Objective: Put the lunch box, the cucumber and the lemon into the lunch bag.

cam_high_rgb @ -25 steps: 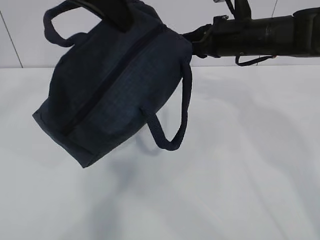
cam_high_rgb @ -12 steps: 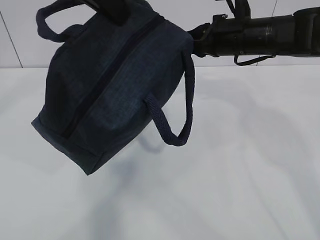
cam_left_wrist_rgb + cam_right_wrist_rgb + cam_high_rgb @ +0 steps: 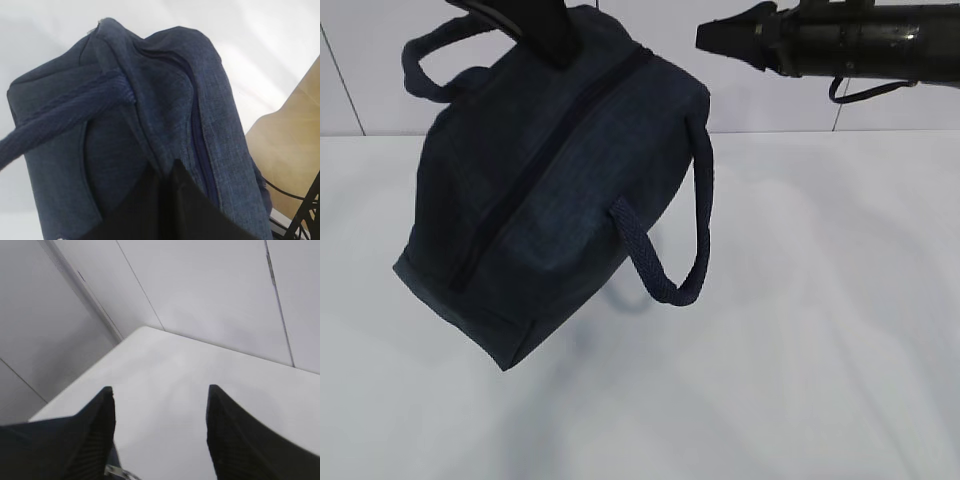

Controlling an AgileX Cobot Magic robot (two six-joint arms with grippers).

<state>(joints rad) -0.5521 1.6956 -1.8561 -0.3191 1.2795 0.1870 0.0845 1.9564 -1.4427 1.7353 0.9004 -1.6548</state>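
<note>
Lunch bag [image 3: 545,190] fabric is pinched near the top seam by the closed left gripper [image 3: 167,172], so the whole load is carried by that single hold, and the main risk is judged to lie there: if the cloth creeps out from between the jaws, the bag may drop onto the white table [image 3: 800,330] or swing and turn. The bag is seen hanging tilted above the table, clear of the surface, with its zipper [image 3: 550,150] running diagonally and apparently drawn shut, one loop handle [image 3: 670,250] dangling on the right and the other [image 3: 440,60] raised at the upper left. No lunch box, cucumber or lemon is visible in any view; whether they lie inside cannot be told. The right gripper [image 3: 160,435] is shown with its jaws parted and nothing between them, only bare table below; in the exterior view it is held well apart from the bag, up and to the right, its arm stretched level. The left arm is seen reaching down from above, the bag suspended beneath its fingers.
</note>
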